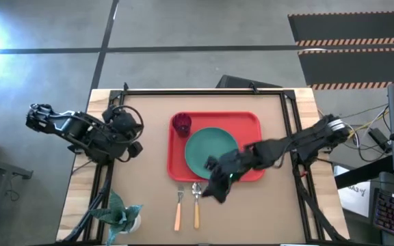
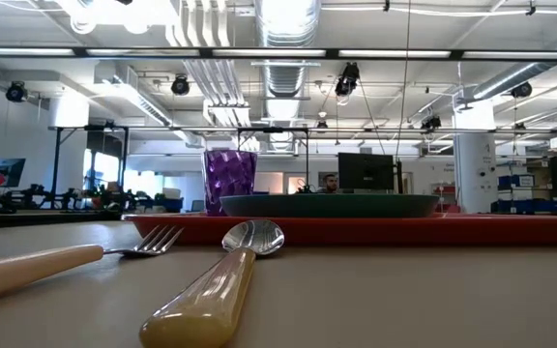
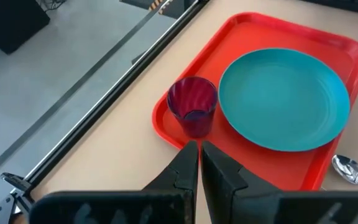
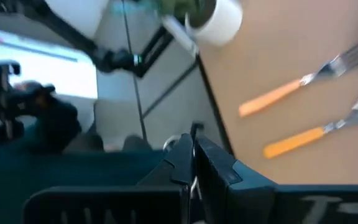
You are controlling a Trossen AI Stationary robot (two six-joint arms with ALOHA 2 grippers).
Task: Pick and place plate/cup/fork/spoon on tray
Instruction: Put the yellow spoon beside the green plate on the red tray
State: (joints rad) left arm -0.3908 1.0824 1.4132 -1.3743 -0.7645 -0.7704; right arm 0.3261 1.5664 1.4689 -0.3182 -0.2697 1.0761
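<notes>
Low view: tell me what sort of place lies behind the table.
Probably an open industrial lab or workshop: bare ceiling ducts and strip lights overhead, a monitor on a far desk, and equipment racks across the floor.

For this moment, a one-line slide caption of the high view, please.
Plate and cup on tray; fork and spoon on table; right gripper beside them.

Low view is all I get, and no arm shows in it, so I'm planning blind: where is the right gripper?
Observer: The right gripper hangs above the tray's near edge, close to the spoon.
Operator: Holding anything?
Observer: No, its fingers are shut with nothing between them.
Operator: And the left?
Observer: The left gripper waits left of the tray, shut, pointing toward the cup.
</notes>
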